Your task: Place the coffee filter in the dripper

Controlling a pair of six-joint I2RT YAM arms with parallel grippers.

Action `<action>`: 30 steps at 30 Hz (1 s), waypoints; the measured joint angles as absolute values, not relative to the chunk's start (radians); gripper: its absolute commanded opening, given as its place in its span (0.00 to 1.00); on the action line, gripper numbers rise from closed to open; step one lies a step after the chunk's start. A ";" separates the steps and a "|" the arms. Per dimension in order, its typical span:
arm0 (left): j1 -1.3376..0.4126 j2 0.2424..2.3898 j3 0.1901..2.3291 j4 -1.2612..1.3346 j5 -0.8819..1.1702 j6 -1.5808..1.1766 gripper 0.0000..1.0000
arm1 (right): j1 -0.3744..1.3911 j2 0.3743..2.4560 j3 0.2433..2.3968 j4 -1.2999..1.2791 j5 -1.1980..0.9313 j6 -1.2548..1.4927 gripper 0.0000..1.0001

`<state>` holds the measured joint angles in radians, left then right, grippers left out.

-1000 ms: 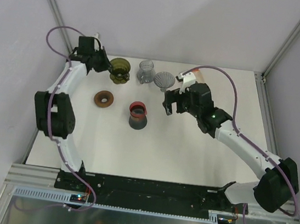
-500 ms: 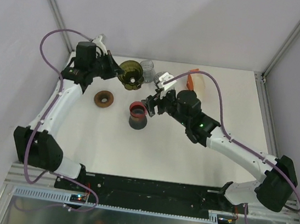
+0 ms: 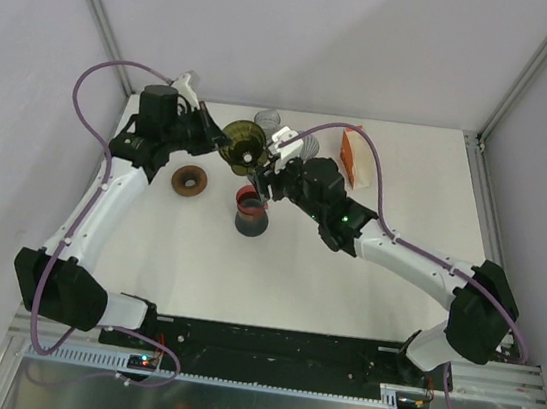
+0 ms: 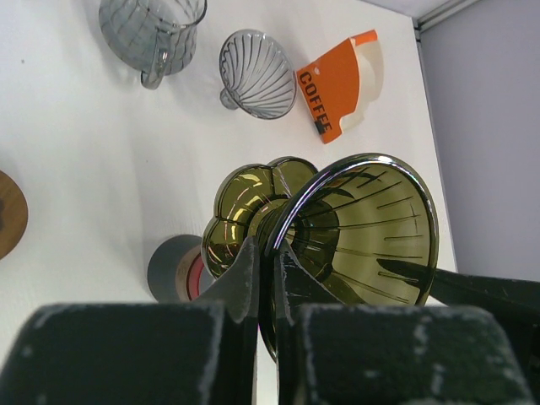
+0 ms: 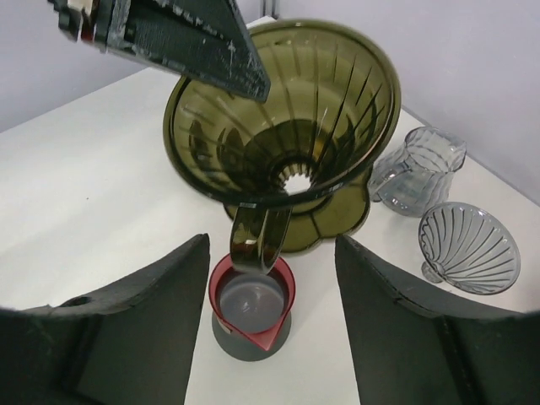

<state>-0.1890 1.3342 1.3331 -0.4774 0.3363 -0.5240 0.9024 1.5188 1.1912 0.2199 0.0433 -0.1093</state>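
An olive-green glass dripper (image 3: 244, 143) hangs tilted in the air, with my left gripper (image 3: 223, 142) shut on its rim. The left wrist view shows that rim pinched between the fingers of the left gripper (image 4: 267, 245), the dripper's (image 4: 363, 228) cone opening to the right. My right gripper (image 5: 272, 246) is open, its jaws standing on either side of the dripper's handle (image 5: 257, 240) without touching it. White coffee filters (image 4: 369, 74) sit in an orange box marked COFFEE (image 4: 333, 89) lying on the table at the back right (image 3: 350, 158).
A grey server with a red rim (image 5: 251, 308) stands on the table just below the held dripper. A brown ring (image 3: 191, 181) lies to its left. A clear glass jug (image 4: 152, 34) and a clear ribbed dripper (image 4: 257, 74) stand at the back.
The left arm has lifted the green dripper from the back left and carried it right, over the server. The right arm swung left to it, and its jaws have narrowed.
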 measured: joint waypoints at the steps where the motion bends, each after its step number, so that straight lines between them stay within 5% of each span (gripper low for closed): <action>1: -0.192 1.334 1.327 -0.479 0.336 -0.524 0.00 | 0.902 1.526 1.196 0.224 0.047 -0.109 0.62; 12: -0.203 1.326 1.300 -0.484 0.321 -0.528 0.00 | 0.904 1.597 1.242 0.231 0.080 -0.117 0.44; 18: -0.207 1.325 1.290 -0.479 0.309 -0.543 0.00 | 0.904 1.613 1.245 0.228 0.080 -0.119 0.09; 22: -0.215 1.325 1.288 -0.477 0.292 -0.553 0.02 | 0.904 1.614 1.249 0.214 0.083 -0.147 0.01; 30: -0.223 1.324 1.288 -0.478 0.281 -0.503 0.46 | 0.845 1.614 1.254 0.187 -0.002 -0.123 0.00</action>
